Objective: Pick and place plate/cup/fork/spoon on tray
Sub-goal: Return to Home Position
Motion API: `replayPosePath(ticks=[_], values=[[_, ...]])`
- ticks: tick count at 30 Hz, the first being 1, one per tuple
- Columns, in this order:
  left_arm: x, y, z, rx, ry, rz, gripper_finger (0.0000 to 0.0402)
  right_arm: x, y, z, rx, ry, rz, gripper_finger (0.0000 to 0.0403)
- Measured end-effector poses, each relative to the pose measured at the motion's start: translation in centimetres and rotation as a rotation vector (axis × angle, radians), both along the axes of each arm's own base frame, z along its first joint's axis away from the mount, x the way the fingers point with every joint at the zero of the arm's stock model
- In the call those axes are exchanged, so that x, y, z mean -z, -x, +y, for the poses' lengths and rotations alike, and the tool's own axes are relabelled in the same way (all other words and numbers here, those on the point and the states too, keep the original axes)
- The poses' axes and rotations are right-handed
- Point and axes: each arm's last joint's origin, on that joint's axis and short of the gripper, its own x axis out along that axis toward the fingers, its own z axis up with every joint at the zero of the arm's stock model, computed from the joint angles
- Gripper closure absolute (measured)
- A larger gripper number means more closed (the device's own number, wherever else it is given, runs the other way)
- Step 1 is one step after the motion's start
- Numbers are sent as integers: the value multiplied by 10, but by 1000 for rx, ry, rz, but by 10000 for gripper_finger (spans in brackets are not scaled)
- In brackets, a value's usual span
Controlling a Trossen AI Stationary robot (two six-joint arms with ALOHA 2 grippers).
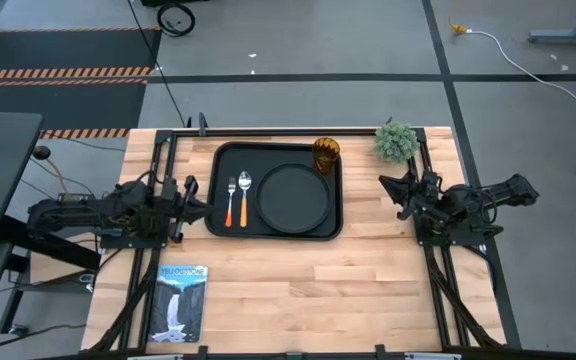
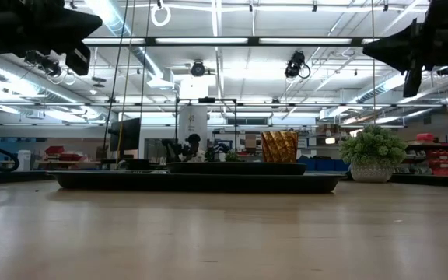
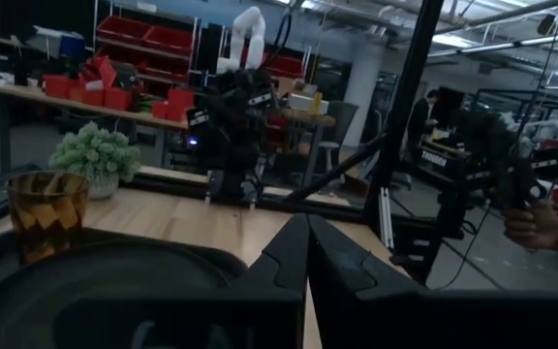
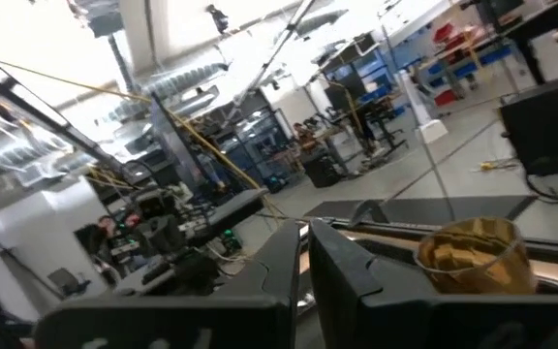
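Note:
The black tray (image 1: 222,158) lies at the table's far middle. On it lie the round black plate (image 1: 294,197), the amber cup (image 1: 326,154) at its far right corner, the fork (image 1: 231,203) and the spoon (image 1: 245,198) side by side left of the plate. My left gripper (image 1: 200,206) is shut and empty just left of the tray. My right gripper (image 1: 388,186) is shut and empty right of the tray. The cup also shows in the left wrist view (image 3: 46,211) and the right wrist view (image 4: 478,254).
A small green plant in a pot (image 1: 396,141) stands at the table's far right. A picture booklet (image 1: 182,302) lies near the front left. Bare wood lies between the tray and the near edge. A person's hand (image 3: 536,225) shows beyond the table.

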Motion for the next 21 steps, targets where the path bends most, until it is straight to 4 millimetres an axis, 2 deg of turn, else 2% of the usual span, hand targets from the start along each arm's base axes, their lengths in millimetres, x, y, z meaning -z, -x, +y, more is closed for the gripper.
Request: replayPosePath(ticks=[8, 15, 21], values=[[0, 7, 0, -1, -5, -30, 390, 6, -4, -1, 102, -23, 77, 371], [27, 8, 1, -29, 54, -71, 391, 7, -5, -1, 122, -40, 82, 371], [30, 8, 1, -37, 50, -44, 391, 7, -5, -1, 101, -38, 78, 371]])
